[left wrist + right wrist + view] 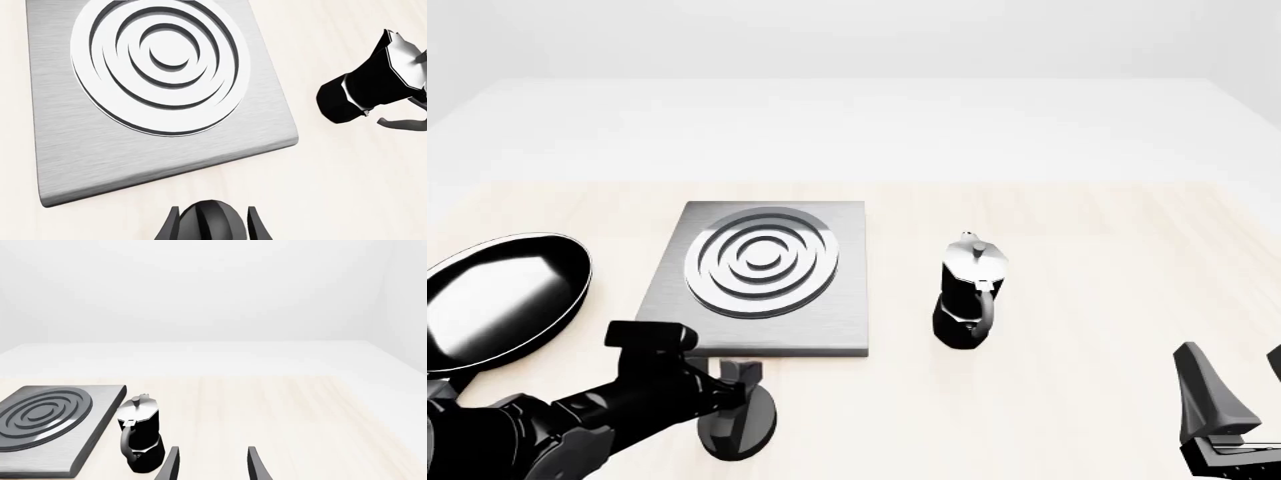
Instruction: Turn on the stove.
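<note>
We see left hand [212, 227] straddling round black ridged knob [210, 222] at 6 o'clock of brushed-grey stove slab [100, 150], contact unclear, positioned for twist. Right hand [212, 465] wide, empty, parked.

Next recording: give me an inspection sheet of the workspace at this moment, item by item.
Surface: pale wooden table, white beyond its far edge.
Job's things: grey stove lies flat, silver burner rings on top; its black knob sits apart from the slab, on the near side.
Clutter: black frying pan to the stove's left; moka pot upright to its right, touching neither.
Grippers: left gripper has a finger on each side of the knob, contact unclear; right gripper open, holding nothing, near the table's right front.
Cables: nothing seen.
Surroundings: plain white backdrop, nothing else seen.
</note>
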### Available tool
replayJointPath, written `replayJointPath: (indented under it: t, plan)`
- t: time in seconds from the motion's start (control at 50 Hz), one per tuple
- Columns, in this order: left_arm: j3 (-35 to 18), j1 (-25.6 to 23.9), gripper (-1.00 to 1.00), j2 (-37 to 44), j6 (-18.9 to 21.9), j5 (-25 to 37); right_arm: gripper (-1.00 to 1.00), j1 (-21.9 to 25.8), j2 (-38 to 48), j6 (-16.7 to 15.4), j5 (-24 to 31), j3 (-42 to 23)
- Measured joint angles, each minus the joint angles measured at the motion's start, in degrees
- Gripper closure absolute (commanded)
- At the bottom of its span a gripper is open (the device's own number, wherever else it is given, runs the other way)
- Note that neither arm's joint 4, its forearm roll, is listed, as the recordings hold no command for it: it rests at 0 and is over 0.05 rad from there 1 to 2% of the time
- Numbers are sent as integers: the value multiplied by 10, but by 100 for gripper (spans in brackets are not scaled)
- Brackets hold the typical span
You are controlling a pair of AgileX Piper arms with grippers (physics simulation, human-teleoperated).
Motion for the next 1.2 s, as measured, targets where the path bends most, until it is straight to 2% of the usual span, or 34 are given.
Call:
replayJointPath:
  t: [0.86,1.2]
  plan:
    - [10,-5,-100,78,-15,-63,-100,0,0,0,0,0]
    - [9,21,-100,55,-10,-51,-100,0,0,0,0,0]
